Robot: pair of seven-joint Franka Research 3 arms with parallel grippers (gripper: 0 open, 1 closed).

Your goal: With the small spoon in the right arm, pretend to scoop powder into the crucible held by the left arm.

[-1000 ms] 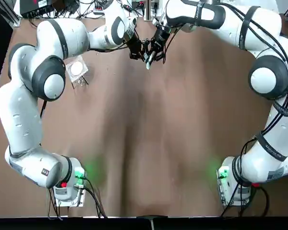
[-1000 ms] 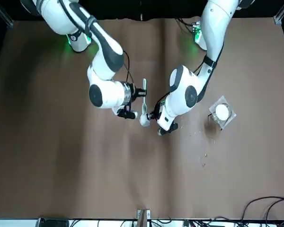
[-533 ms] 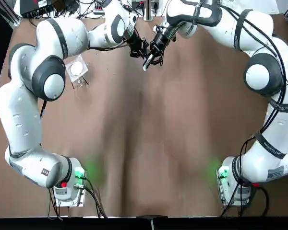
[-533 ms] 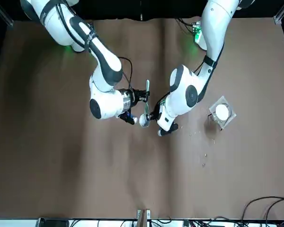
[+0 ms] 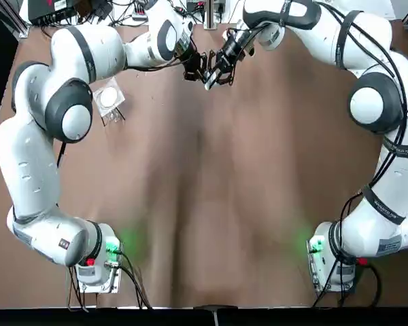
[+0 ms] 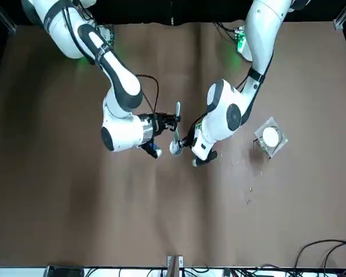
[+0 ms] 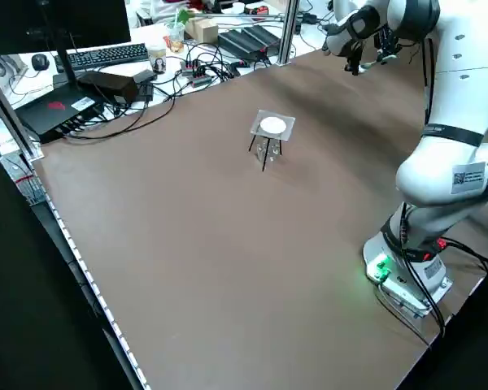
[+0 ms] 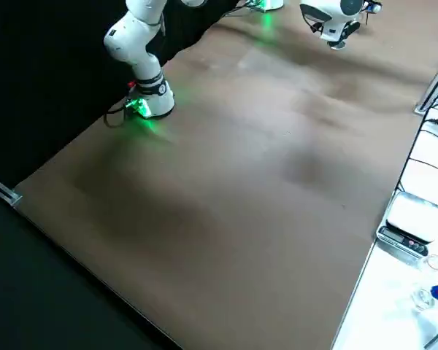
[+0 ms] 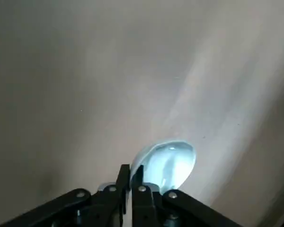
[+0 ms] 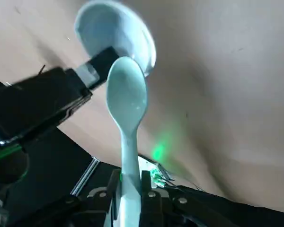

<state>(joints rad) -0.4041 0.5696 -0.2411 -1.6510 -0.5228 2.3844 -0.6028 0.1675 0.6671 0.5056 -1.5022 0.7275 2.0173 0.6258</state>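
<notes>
A small white crucible (image 9: 169, 162) hangs above the table at its far middle. My left gripper (image 9: 131, 172) is shut on the crucible's rim. It shows as a pale bowl (image 6: 175, 148) in the front view, beside the left gripper (image 6: 187, 144). My right gripper (image 10: 130, 182) is shut on the handle of a small white spoon (image 10: 127, 94). The spoon's bowl lies at the rim of the crucible (image 10: 116, 35). From overhead the left gripper (image 5: 196, 68) and right gripper (image 5: 221, 62) meet, with the spoon (image 5: 207, 81) between them.
A clear square stand with a white disc (image 5: 109, 98) sits on the brown table (image 5: 204, 204) near my left arm; it also shows in the front view (image 6: 271, 137). Cables and equipment (image 7: 114, 81) crowd the far edge. A scale (image 8: 405, 219) sits off the table.
My right arm's wrist has turned and drawn back toward the robot's right, carrying the spoon slightly toward the far edge, still at the crucible. The left arm has held still.
</notes>
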